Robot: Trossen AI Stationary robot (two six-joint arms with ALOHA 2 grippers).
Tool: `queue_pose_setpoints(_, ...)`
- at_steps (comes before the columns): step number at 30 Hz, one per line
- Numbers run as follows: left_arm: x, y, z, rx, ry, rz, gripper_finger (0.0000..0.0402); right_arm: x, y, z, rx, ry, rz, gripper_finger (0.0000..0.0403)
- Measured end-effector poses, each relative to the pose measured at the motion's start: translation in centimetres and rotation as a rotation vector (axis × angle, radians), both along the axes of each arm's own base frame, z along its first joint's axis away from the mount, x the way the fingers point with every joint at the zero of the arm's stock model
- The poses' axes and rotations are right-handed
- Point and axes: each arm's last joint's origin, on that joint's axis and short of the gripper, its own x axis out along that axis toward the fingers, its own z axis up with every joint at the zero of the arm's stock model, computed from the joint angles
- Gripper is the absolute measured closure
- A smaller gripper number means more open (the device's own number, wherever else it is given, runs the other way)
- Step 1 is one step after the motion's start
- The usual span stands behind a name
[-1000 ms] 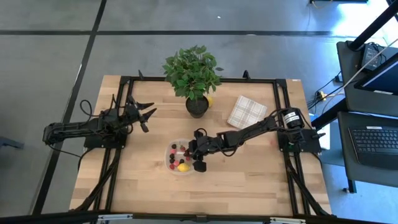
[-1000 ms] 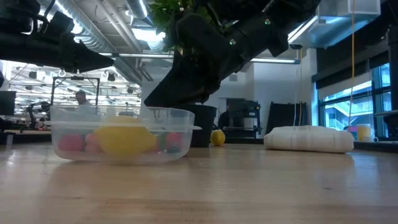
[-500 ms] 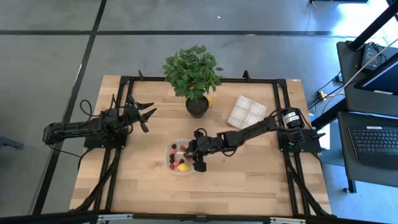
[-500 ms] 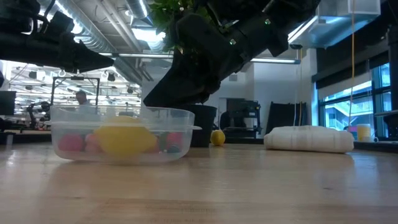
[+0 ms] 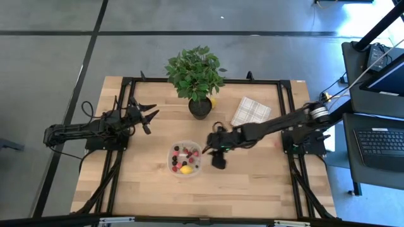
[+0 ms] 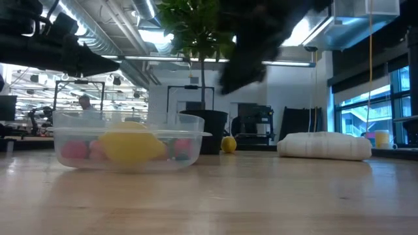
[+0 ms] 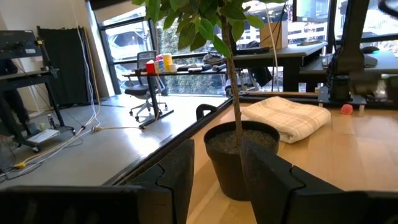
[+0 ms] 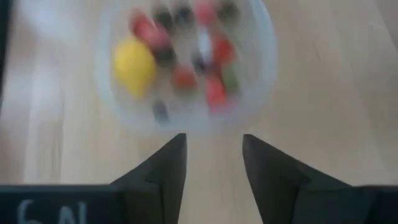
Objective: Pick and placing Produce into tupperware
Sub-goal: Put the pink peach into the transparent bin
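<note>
Surface: wooden table (image 5: 252, 183) with a black frame along its edges; grey floor around it, a workshop room behind in the low view.
Right gripper: my right gripper (image 5: 213, 153) hangs above the table just beside the tupperware, on the side away from my left arm. Its fingers (image 8: 165, 168) stand apart with a clear gap, and nothing sits between them.
Tupperware: the clear, shallow tupperware (image 5: 184, 159) rests on the wood right ahead of my right fingers, apart from them; the right wrist view looks down into it (image 8: 186, 62).
Produce: the produce (image 5: 183, 159) lies inside the container, red and dark berries (image 8: 214, 93) plus one yellow lemon-like piece (image 8: 133, 65) near the wall. From table height the yellow piece (image 6: 130, 146) and pinkish ones show through the clear side (image 6: 127, 140).
Stray fruit: a small yellow fruit (image 6: 228, 144) sits on the table beside the plant pot, well away from my right gripper.
Plant: leafy potted plant (image 5: 196, 75) beyond the container, toward the far table edge.
Cloth: white checked folded cloth (image 5: 250, 113) next to the plant, above my right forearm in the high view.
Left gripper: my left gripper (image 5: 146, 116) waits off to the side, pointed at the pot (image 7: 241, 158); fingers (image 7: 177, 180) a little apart, holding nothing.
</note>
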Motion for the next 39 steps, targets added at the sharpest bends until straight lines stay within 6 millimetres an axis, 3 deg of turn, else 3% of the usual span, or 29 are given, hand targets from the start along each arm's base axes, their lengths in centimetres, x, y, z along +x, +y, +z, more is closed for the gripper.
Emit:
queue_pose_setpoints(6, 0.0, 0.0, -0.1, -0.003, 0.014, 0.0, 0.0276, -6.3, 0.1, 3.4, 0.063, 0.291, -0.176, 0.0243)
queue_pose_setpoints(10, 0.0, 0.0, -0.1, -0.002, 0.014, 0.0, 0.0276, -10.5, 0.8, 5.2, 0.017, 0.418, -0.343, 0.0243)
queue_pose_setpoints(16, 0.0, 0.0, -0.1, -0.002, 0.014, 0.0, 0.0276, -14.9, 1.7, 6.0, -0.073, 0.592, -0.593, 0.0243)
queue_pose_setpoints(20, 0.0, 0.0, -0.1, -0.002, 0.013, 0.0, 0.0276, -16.3, 2.4, 6.1, -0.115, 0.647, -0.656, 0.0221)
queue_pose_setpoints(29, 0.0, 0.0, -0.1, -0.002, 0.013, 0.0, 0.0276, -17.8, 3.4, 6.3, -0.155, 0.669, -0.739, 0.0115)
queue_pose_setpoints(39, 0.0, 0.0, -0.1, -0.002, 0.013, 0.0, 0.0276, -19.2, 2.9, 7.8, -0.117, 0.609, -0.684, 0.0102)
